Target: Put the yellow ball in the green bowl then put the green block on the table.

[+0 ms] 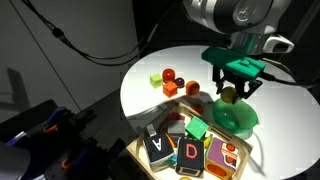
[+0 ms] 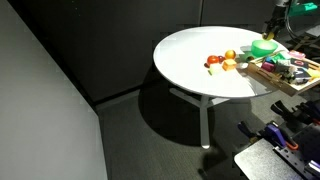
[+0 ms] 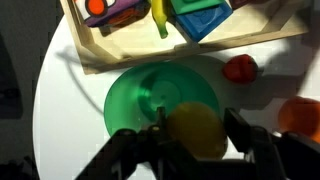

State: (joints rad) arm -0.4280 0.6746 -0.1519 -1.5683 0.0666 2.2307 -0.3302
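My gripper (image 3: 197,133) is shut on the yellow ball (image 3: 196,130), with a finger (image 3: 238,128) pressed against each side. It hangs just above the green bowl (image 3: 135,95), near the bowl's edge. In an exterior view the gripper (image 1: 235,92) holds the ball (image 1: 231,94) over the bowl (image 1: 240,120) on the white table (image 1: 150,80). The green block (image 1: 196,127) rests among the lettered blocks in the wooden tray (image 1: 150,158). The bowl (image 2: 264,46) also shows under the gripper (image 2: 277,25) in the far exterior view.
A red ball (image 3: 239,68) and an orange ball (image 3: 300,115) lie beside the bowl. More balls and a small block (image 1: 168,78) sit further back on the table. The wooden tray (image 3: 140,48) with blocks borders the bowl.
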